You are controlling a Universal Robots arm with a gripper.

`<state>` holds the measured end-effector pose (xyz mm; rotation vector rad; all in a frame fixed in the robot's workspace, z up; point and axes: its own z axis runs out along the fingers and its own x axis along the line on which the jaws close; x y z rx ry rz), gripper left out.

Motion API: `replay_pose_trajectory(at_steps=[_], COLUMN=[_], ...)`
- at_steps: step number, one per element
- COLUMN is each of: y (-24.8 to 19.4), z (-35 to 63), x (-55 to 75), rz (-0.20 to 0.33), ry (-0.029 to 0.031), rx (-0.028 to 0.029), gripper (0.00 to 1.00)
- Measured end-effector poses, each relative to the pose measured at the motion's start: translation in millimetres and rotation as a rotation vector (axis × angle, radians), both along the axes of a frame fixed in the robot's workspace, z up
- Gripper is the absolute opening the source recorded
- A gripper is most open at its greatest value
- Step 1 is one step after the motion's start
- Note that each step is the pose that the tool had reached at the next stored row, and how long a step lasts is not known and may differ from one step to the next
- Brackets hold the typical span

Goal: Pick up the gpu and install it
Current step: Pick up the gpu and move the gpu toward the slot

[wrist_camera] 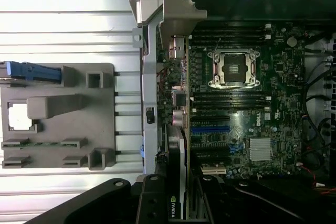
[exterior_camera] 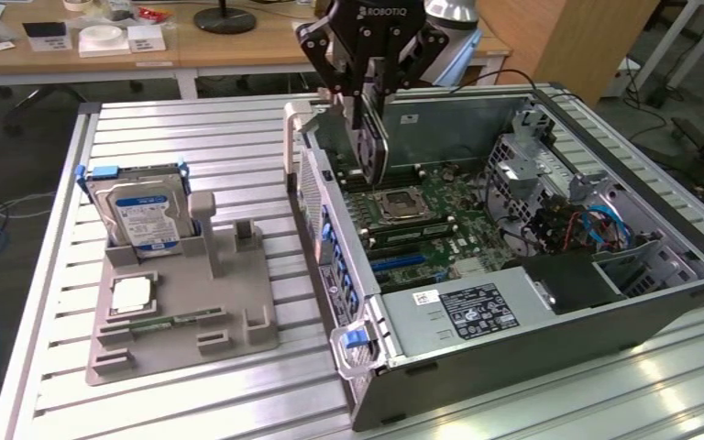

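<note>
The gpu (exterior_camera: 372,137) hangs on edge, held upright, with my gripper (exterior_camera: 370,87) shut on its top. It is over the open computer case (exterior_camera: 645,302), close to the case's rear wall on the exterior view's left, well above the motherboard (exterior_camera: 432,220). In the wrist view the gpu (wrist_camera: 177,156) shows edge-on, with a logo near my gripper (wrist_camera: 178,205), beside the blue expansion slot (wrist_camera: 210,128). The card's lower edge is well clear of the board, not touching it.
A grey fixture tray (exterior_camera: 181,339) lies on the slatted metal table (exterior_camera: 157,137) at the exterior view's left, holding a hard drive (exterior_camera: 142,215), a CPU (exterior_camera: 132,293) and a RAM stick (exterior_camera: 162,323). Inside the case are the CPU socket (exterior_camera: 403,203), power supply (exterior_camera: 475,307) and cables (exterior_camera: 585,225).
</note>
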<state>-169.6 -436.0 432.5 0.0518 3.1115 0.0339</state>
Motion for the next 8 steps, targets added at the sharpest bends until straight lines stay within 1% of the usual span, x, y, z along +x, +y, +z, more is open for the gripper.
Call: replay_pose_trajectory(at_steps=[8], y=[0.2], z=[0.0], x=[13.3], rz=[0.0], ry=[0.0], rx=[-0.0001], gripper=[0.27])
